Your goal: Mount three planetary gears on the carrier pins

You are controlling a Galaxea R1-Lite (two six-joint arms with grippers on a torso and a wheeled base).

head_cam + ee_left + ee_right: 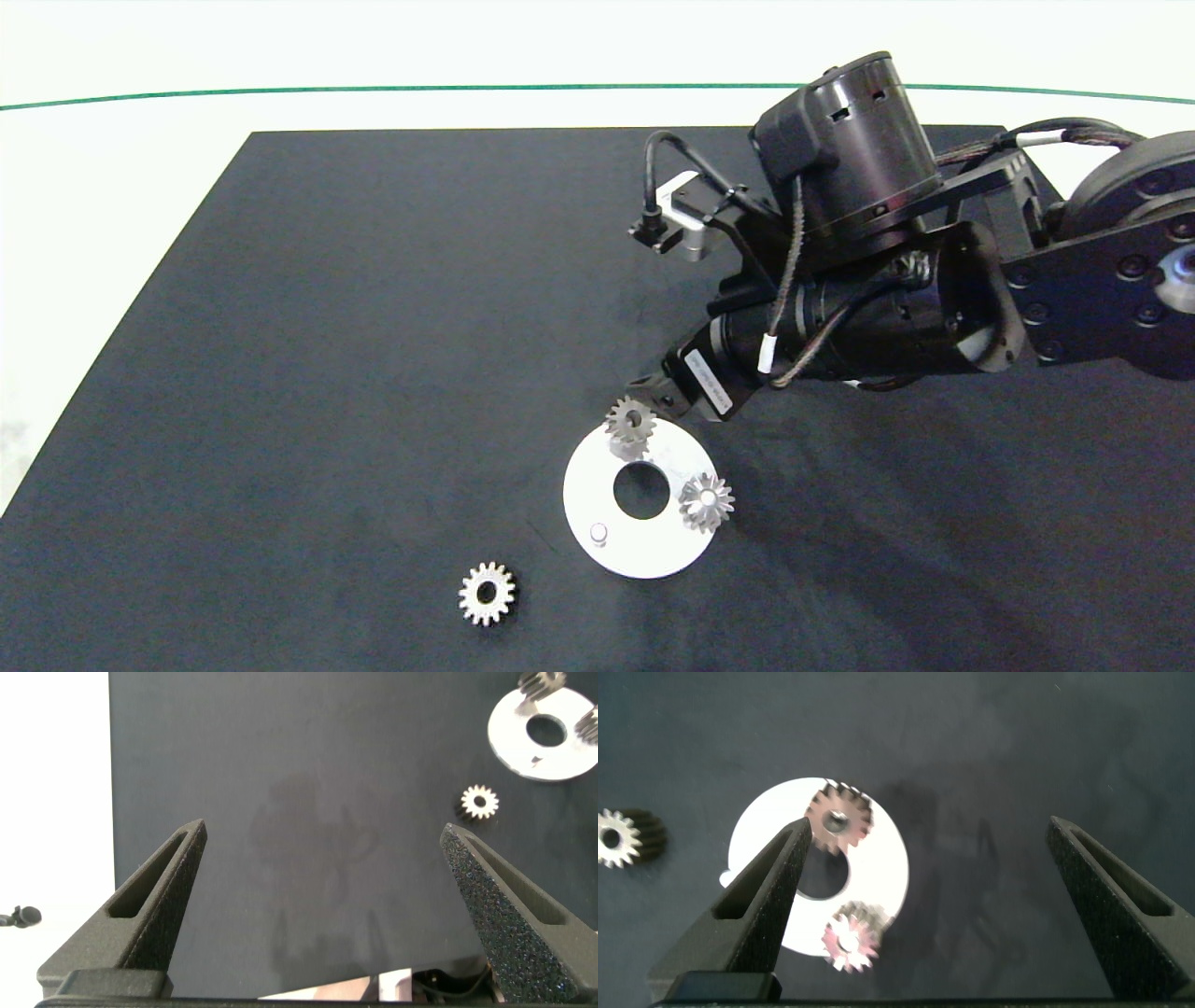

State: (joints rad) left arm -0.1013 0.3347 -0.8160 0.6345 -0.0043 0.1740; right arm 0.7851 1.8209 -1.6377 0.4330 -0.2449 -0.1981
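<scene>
Right gripper (924,905) spread wide, empty, over white disc (597,490). Fetch loose gear (486,593) at 7 o'clock; centre bore over bare pin (598,533).

We find the disc (605,504) on the table (280,373) close to its near edge. Two gears (631,423) (706,501) sit on its pegs, at its far and right sides; one peg (598,533) stands bare at its near left. A third gear (486,593) lies on the table left of the disc, nearer the near edge.
</scene>
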